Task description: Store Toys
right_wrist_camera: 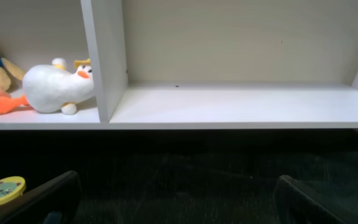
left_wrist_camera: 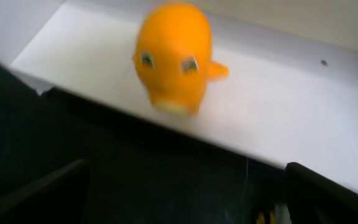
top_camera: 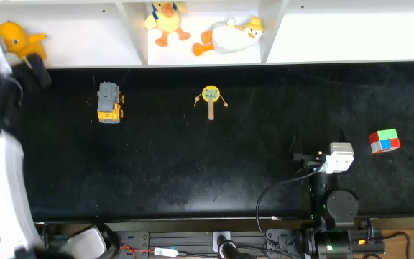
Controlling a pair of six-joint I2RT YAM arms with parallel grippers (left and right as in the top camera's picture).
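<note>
Sitting at the front edge of the white shelf unit's [top_camera: 85, 29] left compartment, the round orange plush toy [left_wrist_camera: 174, 59] lies just beyond the left gripper [left_wrist_camera: 185, 196]. Its jaws stand wide apart and empty, with the toy ahead of the gap and touching neither finger. The toy's face turns out of the shelf toward that gripper, and its body runs toward the shelf's front edge. The right gripper [right_wrist_camera: 176, 199] faces the shelf's right compartment, also spread wide with nothing between.

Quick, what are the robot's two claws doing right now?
Left gripper: open, holding nothing.
Right gripper: open, holding nothing.
</note>
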